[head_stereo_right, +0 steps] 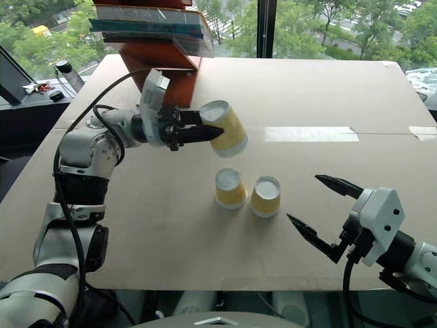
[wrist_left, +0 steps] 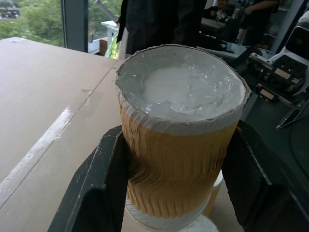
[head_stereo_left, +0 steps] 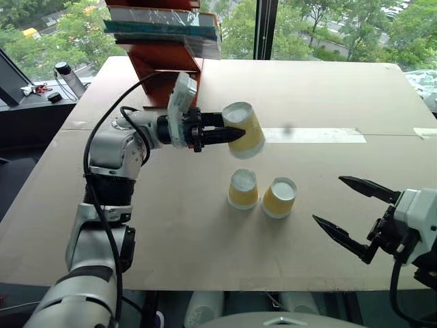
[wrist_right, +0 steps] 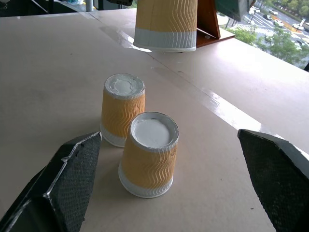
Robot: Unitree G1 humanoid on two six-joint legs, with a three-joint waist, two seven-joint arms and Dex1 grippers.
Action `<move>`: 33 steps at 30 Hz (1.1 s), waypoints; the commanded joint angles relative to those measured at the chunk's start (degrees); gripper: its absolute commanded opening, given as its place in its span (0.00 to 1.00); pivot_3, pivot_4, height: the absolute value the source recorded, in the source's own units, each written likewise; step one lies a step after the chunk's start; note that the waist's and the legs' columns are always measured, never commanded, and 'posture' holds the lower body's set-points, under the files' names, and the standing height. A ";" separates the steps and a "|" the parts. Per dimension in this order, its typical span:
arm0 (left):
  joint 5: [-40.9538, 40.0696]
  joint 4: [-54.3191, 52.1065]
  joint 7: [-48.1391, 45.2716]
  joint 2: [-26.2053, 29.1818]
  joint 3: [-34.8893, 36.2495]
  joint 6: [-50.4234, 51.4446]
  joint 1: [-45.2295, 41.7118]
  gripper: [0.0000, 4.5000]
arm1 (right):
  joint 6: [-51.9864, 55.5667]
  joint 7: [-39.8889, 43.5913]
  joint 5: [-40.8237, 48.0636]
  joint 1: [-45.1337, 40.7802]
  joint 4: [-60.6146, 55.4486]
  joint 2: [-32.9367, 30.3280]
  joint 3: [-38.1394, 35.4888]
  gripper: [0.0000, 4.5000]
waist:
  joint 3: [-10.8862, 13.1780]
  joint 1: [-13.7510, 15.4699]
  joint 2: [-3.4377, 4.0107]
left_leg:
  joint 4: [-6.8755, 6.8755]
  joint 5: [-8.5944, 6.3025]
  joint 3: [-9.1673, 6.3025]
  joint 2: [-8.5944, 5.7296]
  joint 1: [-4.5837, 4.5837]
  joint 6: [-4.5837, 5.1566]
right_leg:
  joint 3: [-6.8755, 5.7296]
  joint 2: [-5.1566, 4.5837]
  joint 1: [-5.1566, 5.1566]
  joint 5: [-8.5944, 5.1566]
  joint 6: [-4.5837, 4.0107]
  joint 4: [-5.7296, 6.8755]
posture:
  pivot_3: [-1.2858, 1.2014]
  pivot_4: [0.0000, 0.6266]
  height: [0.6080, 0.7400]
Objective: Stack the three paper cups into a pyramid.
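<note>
Two yellow-tan paper cups stand upside down side by side on the table, one on the left (head_stereo_left: 243, 189) and one on the right (head_stereo_left: 279, 197); they also appear in the right wrist view (wrist_right: 122, 109) (wrist_right: 148, 154). The third cup (head_stereo_left: 244, 129) hangs in the air above and behind them, base up and tilted. My left gripper (head_stereo_left: 232, 128) is shut on its ribbed side, its fingers (wrist_left: 104, 179) pressing both flanks. My right gripper (head_stereo_left: 355, 212) is open and empty, low to the right of the pair.
An orange stand (head_stereo_left: 160, 65) with a stack of books (head_stereo_left: 167, 27) sits at the far left of the brown table (head_stereo_left: 171, 225). A strip of white tape (head_stereo_left: 314, 135) runs across the table behind the cups. People stand beyond the table in the left wrist view.
</note>
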 commanded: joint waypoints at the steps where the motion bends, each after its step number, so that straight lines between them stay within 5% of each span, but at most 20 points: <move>1: -1.57 -4.30 0.14 -0.29 -0.23 0.89 -0.82 0.50 | -1.88 0.45 0.00 0.98 -1.27 0.70 -2.08 1.00 | 0.00 0.01 0.00 | 0.00 0.00 -0.01 0.00 0.00 0.00 | -0.01 0.01 0.00 0.00 0.00 0.01 | 0.52 0.24 1.00; 17: 8.11 -5.39 -0.57 -1.45 -9.24 -8.81 4.37 0.50 | -8.48 0.32 -2.57 11.34 -3.19 3.41 -3.15 1.00 | 0.00 0.02 0.00 | 0.01 0.00 0.07 0.01 0.04 0.00 | 0.09 0.02 0.00 0.00 -0.01 0.02 | 0.52 0.24 1.00; 18: 8.32 -5.34 -0.33 -1.38 -9.29 -8.53 4.21 0.65 | -8.56 0.32 -2.64 11.47 -3.19 3.47 -3.14 1.00 | 0.00 0.02 0.00 | 0.01 0.00 0.07 0.01 0.04 0.00 | 0.09 0.02 -0.01 0.00 -0.01 0.02 | 0.52 0.24 1.00; 20: 8.98 -5.25 -0.04 -1.11 -9.36 -8.82 3.92 0.76 | -8.62 0.35 -2.73 11.65 -3.18 3.58 -3.26 1.00 | 0.00 0.04 0.00 | 0.01 0.00 0.07 0.01 0.04 0.00 | 0.08 0.02 0.00 0.00 -0.01 0.02 | 0.52 0.24 1.00; 22: 8.72 -5.50 -0.06 -0.77 -8.75 -8.39 3.73 0.97 | -8.48 0.36 -2.81 11.62 -3.18 3.65 -3.24 1.00 | 0.00 0.03 0.00 | 0.01 0.00 0.06 0.00 0.04 0.00 | 0.08 0.02 0.00 0.00 -0.01 0.02 | 0.52 0.24 1.00; 33: -6.32 -12.28 -1.69 8.52 6.39 3.83 11.27 0.99 | -10.14 2.58 -5.82 10.17 1.93 4.96 -1.90 1.00 | 0.00 -0.34 0.03 | 0.00 0.00 0.08 0.14 0.07 0.00 | 0.12 0.03 -0.02 0.00 -0.01 0.03 | 0.52 0.24 1.00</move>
